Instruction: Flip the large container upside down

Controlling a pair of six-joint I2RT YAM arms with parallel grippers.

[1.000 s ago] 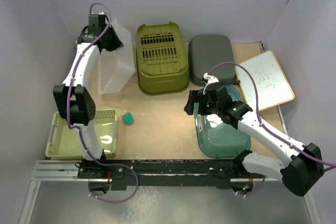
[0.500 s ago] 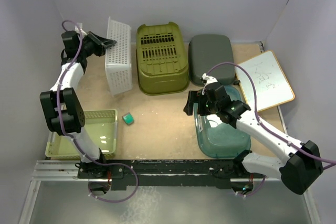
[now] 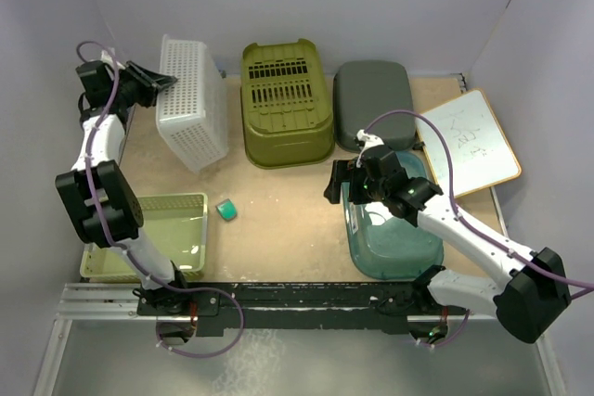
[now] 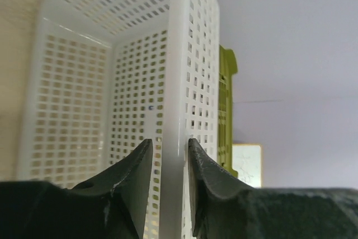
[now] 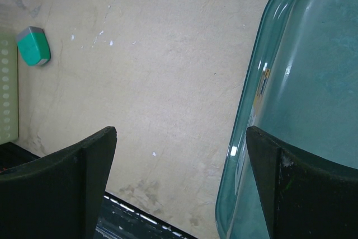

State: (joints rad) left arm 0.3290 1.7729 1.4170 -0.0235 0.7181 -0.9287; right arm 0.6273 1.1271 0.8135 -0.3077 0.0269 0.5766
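Large white perforated container (image 3: 192,102): lying tilted on its side at the table's far-left, so the turnover is looking about half done, with the final tip onto its rim remaining. Left gripper (image 4: 169,148) is pinching its rim wall. Right gripper (image 5: 182,174) is hanging wide apart and empty, beside the teal tub (image 5: 305,104).

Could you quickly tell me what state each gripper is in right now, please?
Left gripper: closed on the white basket wall.
Right gripper: open, holding nothing.
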